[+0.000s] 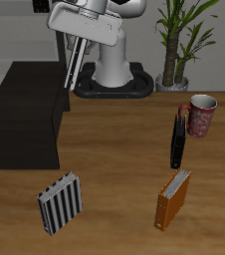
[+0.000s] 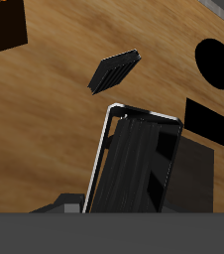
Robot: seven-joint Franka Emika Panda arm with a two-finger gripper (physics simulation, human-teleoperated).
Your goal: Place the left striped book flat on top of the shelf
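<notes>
The shelf (image 1: 25,115) stands at the table's left side, its flat top bare. Just behind its back corner the gripper (image 1: 77,47) is clamped on the left striped book (image 1: 73,70), which hangs almost upright, long axis pointing down. It must tip flat and move left over the top.

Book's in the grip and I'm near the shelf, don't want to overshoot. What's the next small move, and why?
Probably shift the gripper farther over the shelf, then tilt. The left striped book hangs nearly upright, clamped by its upper end, its lower end seemingly at the shelf's edge, so releasing now would likely tip it off.
</notes>
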